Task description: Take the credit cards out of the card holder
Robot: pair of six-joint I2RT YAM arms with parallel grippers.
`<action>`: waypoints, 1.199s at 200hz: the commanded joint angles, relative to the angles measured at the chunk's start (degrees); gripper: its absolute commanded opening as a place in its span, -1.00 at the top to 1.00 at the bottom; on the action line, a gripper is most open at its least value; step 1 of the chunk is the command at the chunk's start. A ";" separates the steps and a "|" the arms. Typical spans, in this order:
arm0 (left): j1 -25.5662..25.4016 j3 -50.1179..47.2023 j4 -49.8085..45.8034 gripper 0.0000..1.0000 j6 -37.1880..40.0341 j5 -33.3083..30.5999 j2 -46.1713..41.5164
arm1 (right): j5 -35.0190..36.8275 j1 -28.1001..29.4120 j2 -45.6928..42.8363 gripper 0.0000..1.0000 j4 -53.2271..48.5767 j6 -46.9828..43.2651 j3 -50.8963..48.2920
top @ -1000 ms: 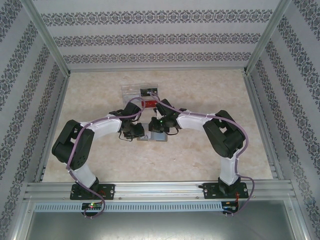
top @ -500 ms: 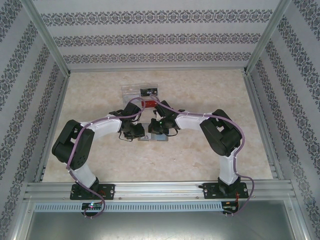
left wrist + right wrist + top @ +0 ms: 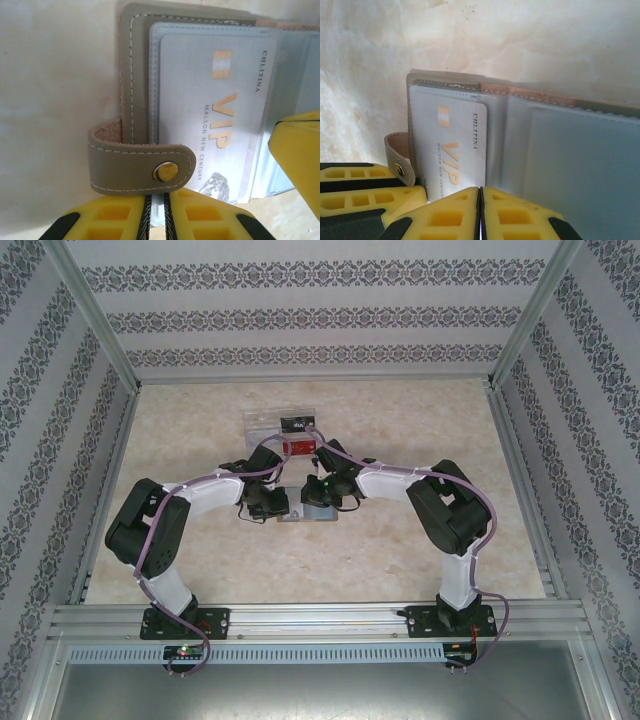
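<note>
left pincer (image 3: 157,212) just clamped tighter on card holder (image 3: 135,75) edge; right pincer (image 3: 480,205) closed at VIP card (image 3: 210,110), pull likely next.

Table (image 3: 420,420): beige marbled top. Two things directly on it. The card holder (image 3: 134,75) lies open and flat near mid-table, inner slots up, with its snap strap (image 3: 140,167) curled over the edge. The clear plastic tray (image 3: 262,423) sits farther back.
</note>
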 commanded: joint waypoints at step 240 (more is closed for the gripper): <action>-0.28 -0.16 -1.87 1.00 -1.20 -1.41 2.86 | 2.80 -0.64 -0.48 0.70 -3.28 -0.25 -0.23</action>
